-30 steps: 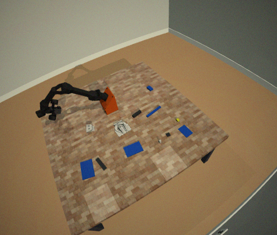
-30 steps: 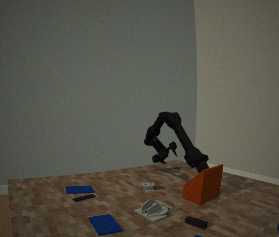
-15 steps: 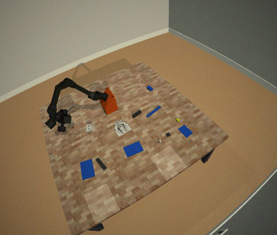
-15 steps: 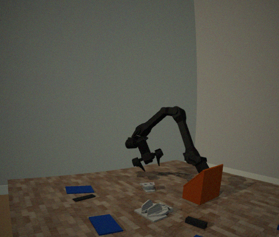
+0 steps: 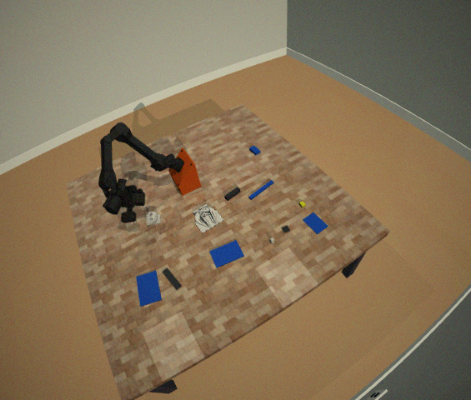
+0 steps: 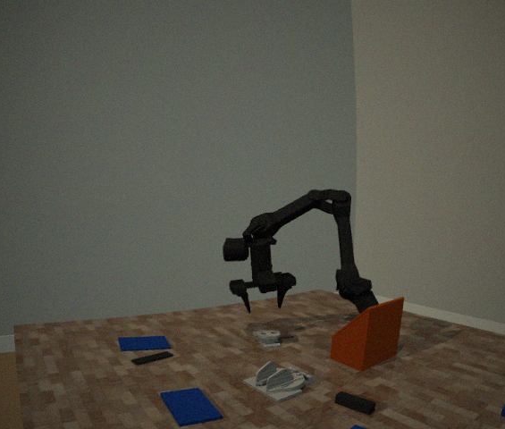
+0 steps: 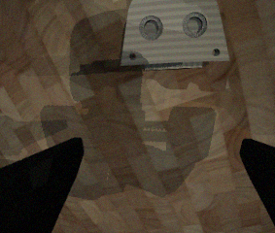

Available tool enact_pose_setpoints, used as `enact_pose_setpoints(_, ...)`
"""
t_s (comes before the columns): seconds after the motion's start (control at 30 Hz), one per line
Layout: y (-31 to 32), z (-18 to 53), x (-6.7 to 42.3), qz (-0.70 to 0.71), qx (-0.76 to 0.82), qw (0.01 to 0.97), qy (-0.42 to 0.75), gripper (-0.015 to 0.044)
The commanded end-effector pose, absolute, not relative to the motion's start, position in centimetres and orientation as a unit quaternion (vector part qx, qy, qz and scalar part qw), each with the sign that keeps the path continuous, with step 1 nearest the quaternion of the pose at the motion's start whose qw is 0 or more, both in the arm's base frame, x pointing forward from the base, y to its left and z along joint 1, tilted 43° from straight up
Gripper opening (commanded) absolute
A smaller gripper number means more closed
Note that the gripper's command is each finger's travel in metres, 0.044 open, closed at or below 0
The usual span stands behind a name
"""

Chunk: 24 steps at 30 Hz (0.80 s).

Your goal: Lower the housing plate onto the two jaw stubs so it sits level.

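Note:
The housing plate, pale grey with two round holes and two small dark ones, lies on the table. The base lies apart from it, nearer the table's middle, with the two upright grey jaws on it. The pins are hidden under the jaws. My gripper is open and empty, pointing down above the table close to the housing plate. In the wrist view the plate is at the top, beyond the fingertips and a little right of the middle.
An orange sloped block stands beside the arm. A black block and blue bar lie past the base. Blue mats, a dark strip and a yellow cube lie elsewhere.

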<state>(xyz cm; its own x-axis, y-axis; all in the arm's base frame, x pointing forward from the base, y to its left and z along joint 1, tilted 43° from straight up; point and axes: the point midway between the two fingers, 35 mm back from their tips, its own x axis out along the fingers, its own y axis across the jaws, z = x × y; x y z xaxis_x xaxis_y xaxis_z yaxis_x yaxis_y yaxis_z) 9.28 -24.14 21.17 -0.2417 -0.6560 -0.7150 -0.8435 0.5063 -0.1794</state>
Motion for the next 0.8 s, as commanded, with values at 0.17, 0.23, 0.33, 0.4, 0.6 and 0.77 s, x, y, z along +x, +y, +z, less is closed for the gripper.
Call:
enact_pose_setpoints(0.17, -19.7, 18.8, 12.1, 0.136, -0.535, 0.392, 0.736, 0.0440)
enact_pose_setpoints(0.23, -19.7, 18.8, 12.1, 0.136, -0.535, 0.392, 0.736, 0.0440)
enact_pose_setpoints(0.33, -20.7, 17.8, 12.1, 0.136, -0.534, 0.392, 0.736, 0.0440)
enact_pose_setpoints(0.4, -22.0, 16.4, 11.8, 0.135, -0.535, 0.392, 0.736, 0.0440)
enact_pose_setpoints(0.6, -22.5, 16.0, 11.6, 0.135, -0.535, 0.391, 0.736, 0.0440)
enact_pose_setpoints(0.77, -22.6, 15.8, 11.6, 0.135, -0.535, 0.391, 0.736, 0.0440)
